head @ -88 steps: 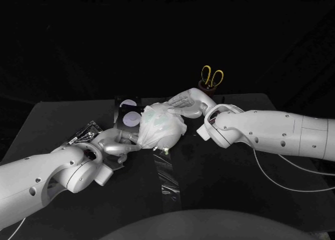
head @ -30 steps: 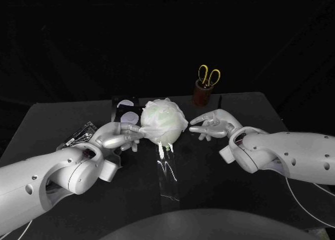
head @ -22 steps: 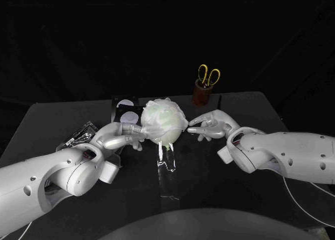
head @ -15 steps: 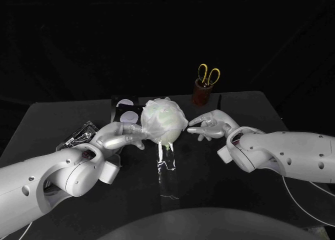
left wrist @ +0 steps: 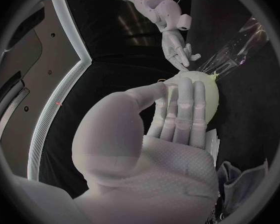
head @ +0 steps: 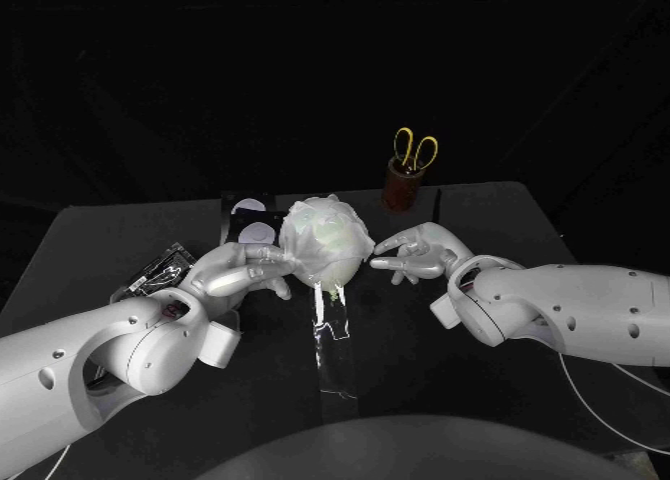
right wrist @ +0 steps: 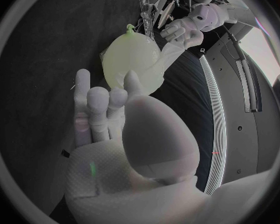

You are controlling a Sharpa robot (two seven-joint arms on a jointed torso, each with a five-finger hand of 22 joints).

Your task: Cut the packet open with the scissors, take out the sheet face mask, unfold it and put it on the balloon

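Packet (head: 165,268): crumpled foil lying on the counter (head: 90,225), at far left.

Left hand (head: 246,272): fingers (left wrist: 180,109) straight and side by side, pinching the mask's edge with the thumb, away from the balloon's flank.

Balloon (head: 335,252): pale, at centre between the hands, with the sheet mask (head: 309,225) draped wrinkled over its upper part. Likely light, springy and quick to roll, so steady it gently from opposite sides. The mask is probably limp, clingy and easily torn, and is best taken at its outer rim.

Right hand (head: 407,255): fingers spread and holding nothing, just beside the balloon; contact uncertain.

Scissors (head: 416,150): upright in a holder, at the rear.
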